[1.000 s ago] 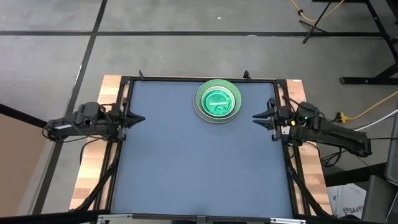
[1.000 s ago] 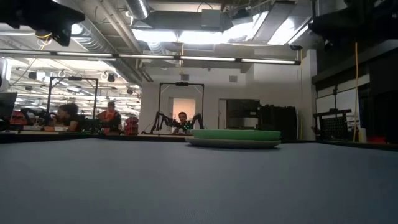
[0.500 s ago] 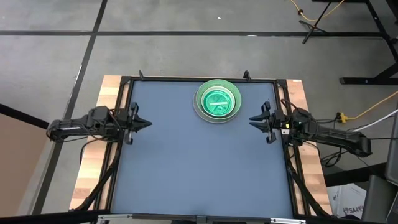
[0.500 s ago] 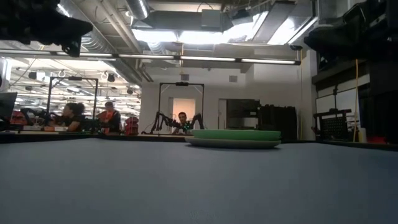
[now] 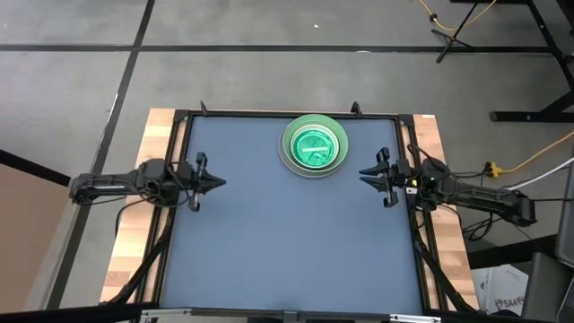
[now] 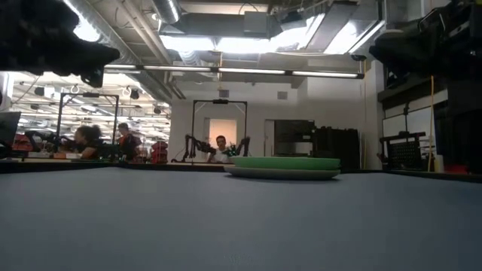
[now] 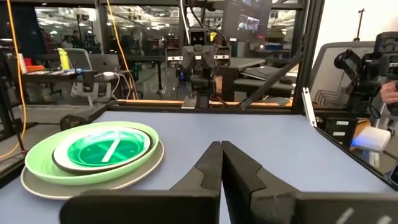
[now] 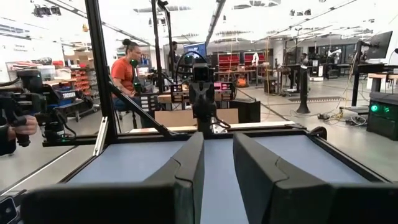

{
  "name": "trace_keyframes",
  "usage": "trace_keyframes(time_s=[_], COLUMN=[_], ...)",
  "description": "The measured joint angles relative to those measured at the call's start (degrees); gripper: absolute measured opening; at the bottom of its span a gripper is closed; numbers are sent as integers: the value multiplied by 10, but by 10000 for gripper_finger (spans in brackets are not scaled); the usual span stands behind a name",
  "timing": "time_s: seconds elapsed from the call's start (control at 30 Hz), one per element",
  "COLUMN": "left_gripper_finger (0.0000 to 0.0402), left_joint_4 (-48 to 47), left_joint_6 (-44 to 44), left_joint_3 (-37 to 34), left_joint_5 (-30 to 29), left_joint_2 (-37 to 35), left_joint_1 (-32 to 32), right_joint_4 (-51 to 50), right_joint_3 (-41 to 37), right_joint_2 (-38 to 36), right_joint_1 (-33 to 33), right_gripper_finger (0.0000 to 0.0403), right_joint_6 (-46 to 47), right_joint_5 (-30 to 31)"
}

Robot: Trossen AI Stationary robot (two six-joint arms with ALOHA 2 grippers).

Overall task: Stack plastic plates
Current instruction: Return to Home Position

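Note:
One stack of plastic plates sits on the blue table near its far edge, the large grey plate at the bottom resting on the mat. Above it come the large light green plate, a white plate, and a translucent green plate on top. The low view shows the stack from the side. My left gripper hovers over the table's left part, shut, pointing right, well clear of the stack. My right gripper hovers at the right side, narrowly open, just right of and nearer than the stack.
A black frame borders the blue mat, with wooden table strips outside it. The mat's middle and near part carries no objects. People sit at benches in the room beyond the far edge.
My left gripper has moved toward the table's right and slightly toward the near edge, coming in over the mat. My right gripper has shifted a little toward the left and the near edge, then held still. The stack has not moved.

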Motion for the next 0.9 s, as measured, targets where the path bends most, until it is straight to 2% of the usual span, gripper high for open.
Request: trace_keyframes(time_s=[0.13,0.8,0.9], left_gripper_finger=[0,0,0], left_joint_4=[20,20,19], left_joint_6=[-1,14,14], left_joint_3=[-19,-19,-19], left_joint_5=[0,2,-1], left_joint_2=[0,2,2], left_joint_1=[0,0,0], right_joint_4=[-2,-61,-86], right_joint_3=[0,0,0], right_joint_2=[0,1,1], right_joint_1=[0,0,0], right_gripper_finger=[78,78,78], right_joint_6=[0,23,26], right_joint_5=[0,5,21])
